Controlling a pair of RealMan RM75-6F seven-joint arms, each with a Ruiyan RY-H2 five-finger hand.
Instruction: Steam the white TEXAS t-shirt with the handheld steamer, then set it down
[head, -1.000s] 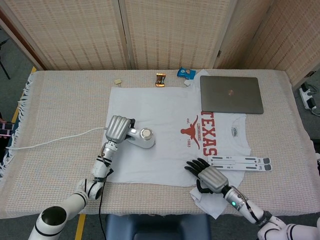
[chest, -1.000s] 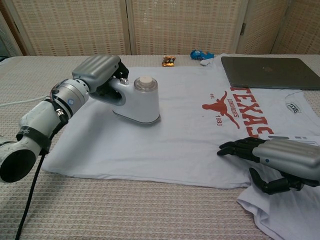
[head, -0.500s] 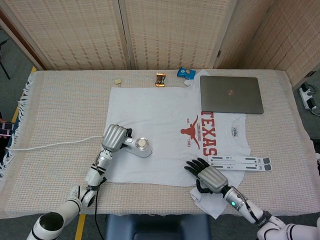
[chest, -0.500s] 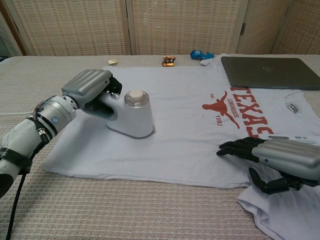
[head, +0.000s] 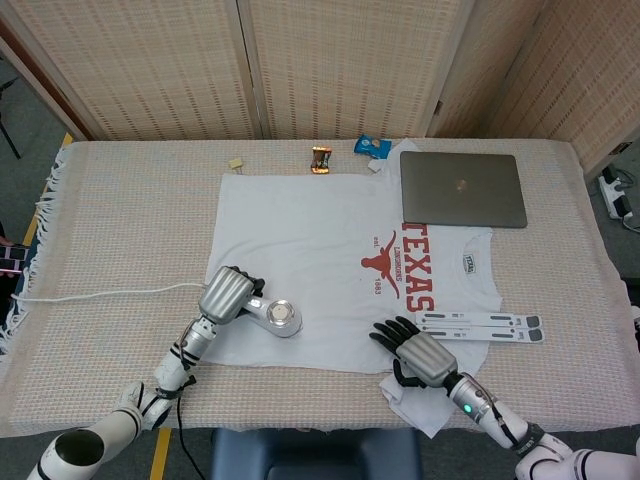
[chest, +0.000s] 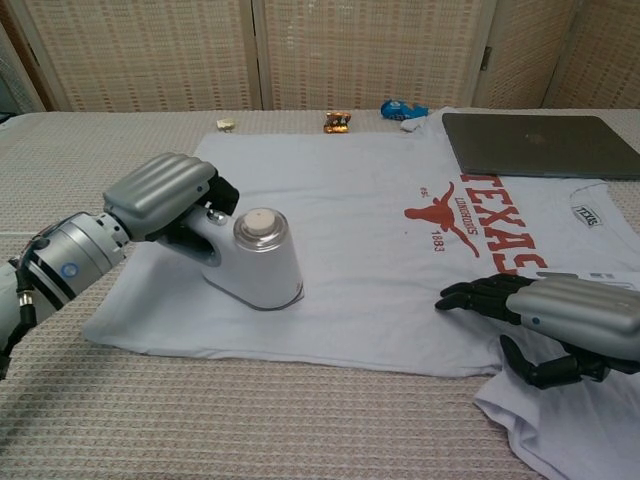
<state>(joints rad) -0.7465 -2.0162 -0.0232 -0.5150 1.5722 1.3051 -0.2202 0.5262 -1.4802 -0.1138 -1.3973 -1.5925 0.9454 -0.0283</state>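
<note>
The white TEXAS t-shirt (head: 300, 250) (chest: 380, 250) lies flat on the table, red print toward the right. My left hand (head: 224, 293) (chest: 165, 196) grips the handle of the white handheld steamer (head: 279, 317) (chest: 260, 262), whose head presses on the shirt near its lower left edge. Over the shirt's lower right hem, my right hand (head: 415, 350) (chest: 555, 320) rests with fingers spread flat and holds nothing.
A grey laptop (head: 462, 188) (chest: 540, 143) lies shut on the shirt's upper right. A white folding stand (head: 480, 325) sits right of the print. Snack wrappers (head: 321, 159) (head: 374, 146) lie along the back. The steamer's white cord (head: 100, 291) trails left.
My left hand has drawn the steamer down the shirt toward the near left edge. My right hand has stayed still.
</note>
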